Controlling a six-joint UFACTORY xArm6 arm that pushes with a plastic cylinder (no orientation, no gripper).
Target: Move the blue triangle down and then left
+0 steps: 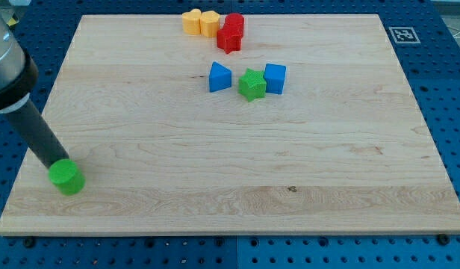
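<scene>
The blue triangle [219, 77] lies on the wooden board [237, 172] above centre, just left of a green star [252, 84]. A blue cube [275, 78] touches the star on its right. My rod comes down from the view's upper left, and my tip [54, 164] rests at the lower left of the board, against the upper left side of a green cylinder [67, 178]. The tip is far to the lower left of the blue triangle.
Near the top edge sit two yellow blocks [199, 22] side by side, with two red blocks [231, 32] touching them on the right. A fiducial marker [401, 33] lies off the board's top right corner. The board rests on a blue perforated table.
</scene>
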